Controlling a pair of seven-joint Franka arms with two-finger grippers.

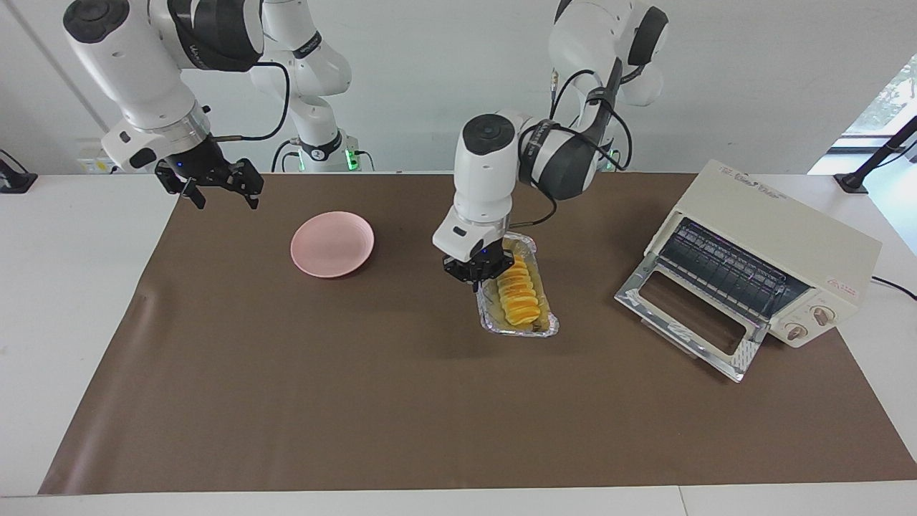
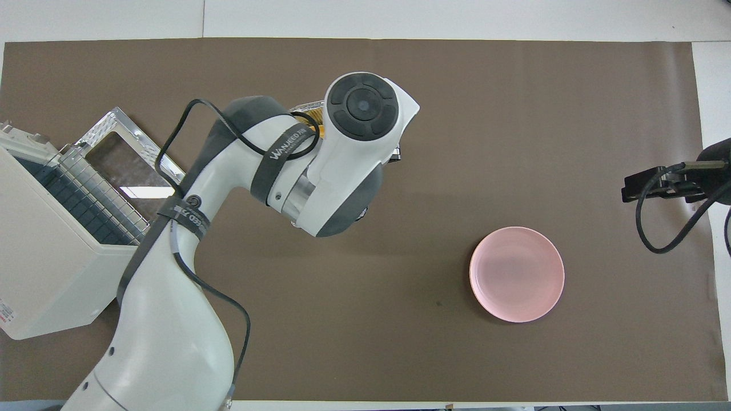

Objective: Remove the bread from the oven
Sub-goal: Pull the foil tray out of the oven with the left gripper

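Note:
The bread (image 1: 520, 292), a ridged golden-yellow loaf, lies in a crinkled foil tray (image 1: 521, 332) held above the brown mat at mid-table, outside the oven. The cream-white oven (image 1: 777, 229) stands at the left arm's end, its drop door (image 1: 689, 317) open and its wire rack bare. My left gripper (image 1: 478, 278) is shut on the tray's rim, at the end nearer the robots, right beside the loaf. In the overhead view the left arm covers the loaf and only a corner of the tray (image 2: 307, 106) shows. My right gripper (image 1: 218, 192) is open and empty, waiting above the mat's side edge.
A round pink plate (image 1: 332, 244) sits empty on the mat between the tray and the right arm's end; it also shows in the overhead view (image 2: 517, 274). The oven (image 2: 45, 274) and its open door take up the left arm's end.

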